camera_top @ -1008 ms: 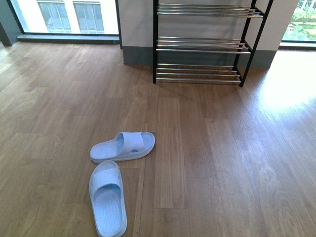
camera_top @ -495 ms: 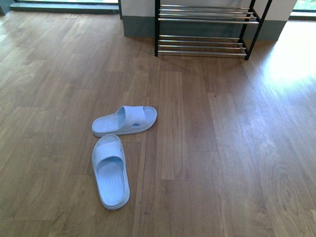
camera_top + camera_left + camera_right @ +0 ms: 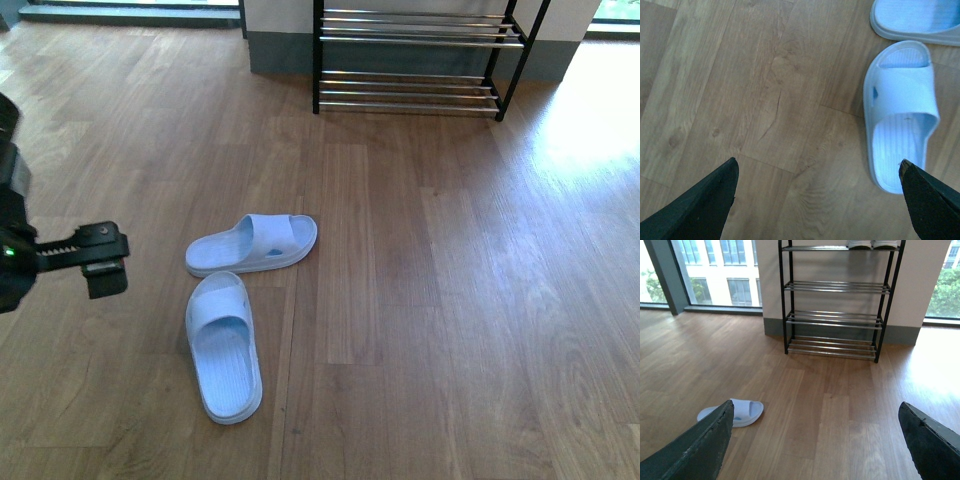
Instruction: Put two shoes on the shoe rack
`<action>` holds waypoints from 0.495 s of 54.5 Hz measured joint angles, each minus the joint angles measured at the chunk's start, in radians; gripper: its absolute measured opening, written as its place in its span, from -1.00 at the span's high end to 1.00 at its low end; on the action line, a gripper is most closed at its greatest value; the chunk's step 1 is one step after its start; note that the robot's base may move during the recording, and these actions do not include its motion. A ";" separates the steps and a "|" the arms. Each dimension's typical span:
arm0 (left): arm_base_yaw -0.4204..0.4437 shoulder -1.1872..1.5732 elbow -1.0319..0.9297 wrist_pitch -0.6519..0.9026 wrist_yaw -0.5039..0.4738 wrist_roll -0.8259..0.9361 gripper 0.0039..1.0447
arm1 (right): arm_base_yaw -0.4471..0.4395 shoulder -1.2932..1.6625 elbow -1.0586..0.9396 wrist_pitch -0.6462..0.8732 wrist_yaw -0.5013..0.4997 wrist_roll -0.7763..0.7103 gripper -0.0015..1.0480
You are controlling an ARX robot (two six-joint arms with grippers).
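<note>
**A:** Change noted: the left gripper (image 3: 103, 262) has entered the front view. Its jaws are spread and empty, near the near slide (image 3: 222, 345) and far slide (image 3: 255, 243) on the floor (image 3: 450, 300). Pickup is likely next.

**B:** Both slides are unmoved, well apart from the shoe rack (image 3: 415, 60). Only the right wrist view shows the rack's top tier, holding white-soled footwear (image 3: 873, 244). The right gripper (image 3: 816, 405) also has its jaws spread and empty.

No writing, brand or number can be read anywhere; one slipper (image 3: 900, 117) bears a dark blue mark (image 3: 875, 92), too small to make out.
</note>
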 joint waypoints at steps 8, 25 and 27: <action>-0.037 0.229 0.154 0.012 0.007 0.085 -0.83 | 0.000 0.000 0.000 0.000 0.000 0.000 -0.82; -0.068 0.523 0.347 0.087 0.017 0.128 -0.83 | 0.000 0.000 0.000 0.000 0.000 0.000 -0.82; -0.062 0.542 0.356 0.102 0.016 0.128 -0.83 | 0.000 0.000 0.000 0.000 0.000 0.000 -0.82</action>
